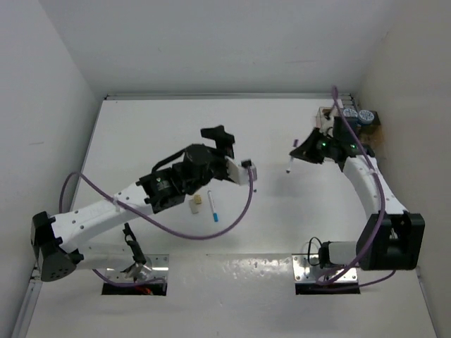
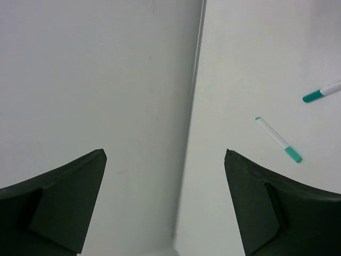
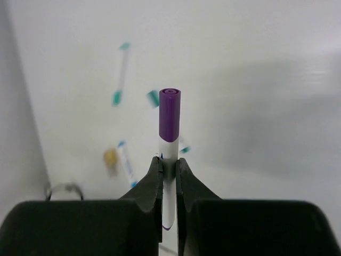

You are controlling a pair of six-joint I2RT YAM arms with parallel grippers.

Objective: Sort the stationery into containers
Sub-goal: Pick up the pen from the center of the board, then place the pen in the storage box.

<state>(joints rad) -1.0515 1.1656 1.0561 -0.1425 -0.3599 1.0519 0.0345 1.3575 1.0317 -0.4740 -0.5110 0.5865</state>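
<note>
On the left side of the surface (image 1: 155, 127), the left hand (image 1: 218, 136) hangs raised, its jaws spread wide with nothing between them. By my reading it is ready to drop onto the next piece. Its wrist view shows two teal-capped pens (image 2: 277, 140) lying loose ahead of it. Just below that hand, a tan block (image 1: 196, 200) and a blue-capped pen (image 1: 213, 206) lie near each other, unsorted.

Further right, the right hand (image 1: 299, 150) is clamped tight on a purple-capped pen (image 3: 169, 122). It grips the white barrel just below the cap, so the cap sticks out clear of the fingers (image 3: 152, 184). That hold likely lets the pen be laid lengthwise into a box. The pen is off the surface, short of the containers (image 1: 330, 115) in the far right corner, where two blue-grey rolls (image 1: 365, 116) appear to sit. That corner is within the right arm's easy reach.
</note>
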